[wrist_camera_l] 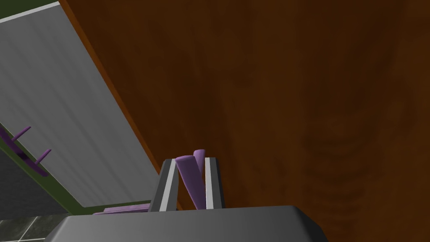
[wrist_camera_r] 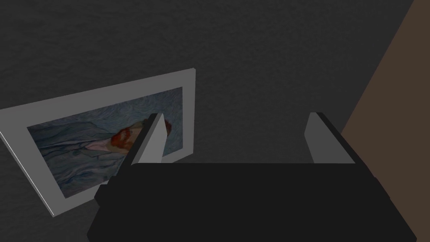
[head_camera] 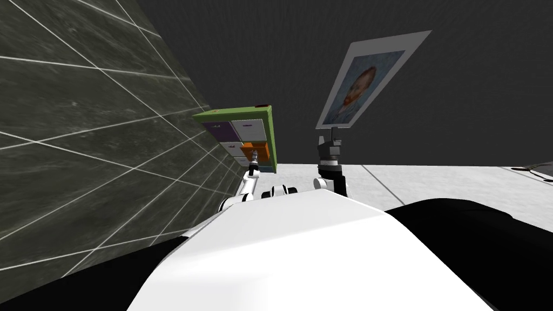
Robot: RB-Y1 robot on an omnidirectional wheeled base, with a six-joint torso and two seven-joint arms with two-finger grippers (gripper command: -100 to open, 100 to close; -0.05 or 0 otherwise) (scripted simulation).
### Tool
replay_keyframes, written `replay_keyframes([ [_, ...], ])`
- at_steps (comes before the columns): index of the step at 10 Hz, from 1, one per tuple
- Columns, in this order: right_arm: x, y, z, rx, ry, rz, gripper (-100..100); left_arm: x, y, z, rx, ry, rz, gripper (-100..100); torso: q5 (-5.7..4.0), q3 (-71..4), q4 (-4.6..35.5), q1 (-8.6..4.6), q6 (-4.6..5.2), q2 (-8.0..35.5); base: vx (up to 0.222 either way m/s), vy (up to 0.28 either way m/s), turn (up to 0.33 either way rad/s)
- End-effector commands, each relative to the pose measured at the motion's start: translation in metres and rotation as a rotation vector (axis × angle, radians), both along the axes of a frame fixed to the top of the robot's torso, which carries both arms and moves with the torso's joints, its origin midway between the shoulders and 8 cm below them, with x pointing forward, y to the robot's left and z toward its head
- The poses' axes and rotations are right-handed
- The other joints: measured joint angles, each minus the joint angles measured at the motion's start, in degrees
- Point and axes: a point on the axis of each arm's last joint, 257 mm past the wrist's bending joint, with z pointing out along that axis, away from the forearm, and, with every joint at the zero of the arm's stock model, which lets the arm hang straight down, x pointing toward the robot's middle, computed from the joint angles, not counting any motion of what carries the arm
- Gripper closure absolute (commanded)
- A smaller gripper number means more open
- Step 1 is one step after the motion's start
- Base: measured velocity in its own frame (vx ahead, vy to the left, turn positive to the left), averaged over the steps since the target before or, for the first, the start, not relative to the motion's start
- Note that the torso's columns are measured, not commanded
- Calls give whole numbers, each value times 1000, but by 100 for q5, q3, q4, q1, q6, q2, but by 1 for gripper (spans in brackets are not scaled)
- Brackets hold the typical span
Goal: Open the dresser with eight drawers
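the left tool (wrist_camera_l: 190,160) is pinching a purple handle (wrist_camera_l: 189,178) between its blades, hard against the orange drawer (wrist_camera_l: 273,105) front. in the head view that drawer sits at about four o'clock on the face of the green-framed dresser (head_camera: 272,135). the right tool (wrist_camera_r: 235,126), raised at three o'clock of the dresser, is spread wide.

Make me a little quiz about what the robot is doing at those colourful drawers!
1. True or false: the left gripper is shut on the purple handle.
2. Which colour is the drawer front behind that handle? A white, B orange-brown, C blue.
3. Fill in: the fingers of the right gripper stand ___.
Key: 1 true; 2 B; 3 open.
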Motion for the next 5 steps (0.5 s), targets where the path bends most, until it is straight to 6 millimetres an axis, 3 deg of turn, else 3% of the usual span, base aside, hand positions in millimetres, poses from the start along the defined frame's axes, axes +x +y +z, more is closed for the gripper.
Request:
replay_keyframes([
  [1, 0, 0, 0, 0, 0, 0, 0, 3, -2, -3, -3, 9, -3, 100, 0, -7, -9, -9, 4, -14, -17, 4, -1],
  [2, 0, 0, 0, 0, 0, 0, 0, -10, 30, -15, -14, 15, 24, 100, -1, -14, -12, -12, 7, -23, -29, -50, -175],
  [3, 0, 0, 0, 0, 0, 0, 0, -9, 42, -17, -11, 20, 37, 100, 7, -20, -44, -11, 1, -34, -30, -87, -102],
  [4, 0, 0, 0, 0, 0, 0, 0, -11, 41, -27, -12, 43, 37, 100, 8, -30, -44, -6, 3, -47, -9, -62, 10],
  [5, 0, 0, 0, 0, 0, 0, 0, -11, 42, -20, -11, 27, 38, 100, 16, -34, -53, 6, 10, -55, 4, -28, 13],
])
